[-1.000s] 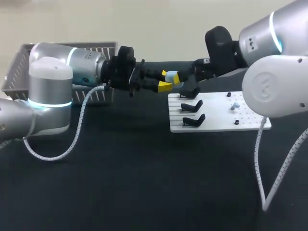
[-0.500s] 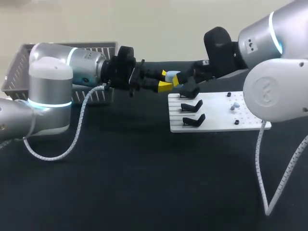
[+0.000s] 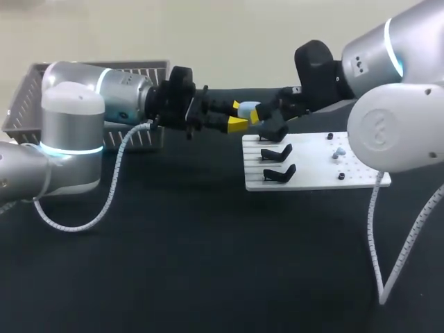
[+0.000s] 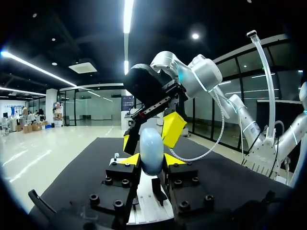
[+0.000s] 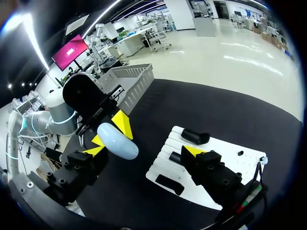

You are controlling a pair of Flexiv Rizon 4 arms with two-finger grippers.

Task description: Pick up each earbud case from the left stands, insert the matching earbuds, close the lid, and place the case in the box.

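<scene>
A: Items, near to far?
B: Stand board (image 3: pixel 319 166): on the table (image 3: pixel 173 263). Earbud case (image 4: pixel 151 143): aloft, pinched by my left gripper (image 4: pixel 152 159); my right gripper (image 5: pixel 144 152) spread wide about it. Box (image 3: pixel 28 104): far left. I'd hold the case steady and open it gently.

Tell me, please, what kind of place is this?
Probably a robot test bench in a lab: a left arm and a right arm meet over a black table, which carries a white board with black stands and a grey basket.
</scene>
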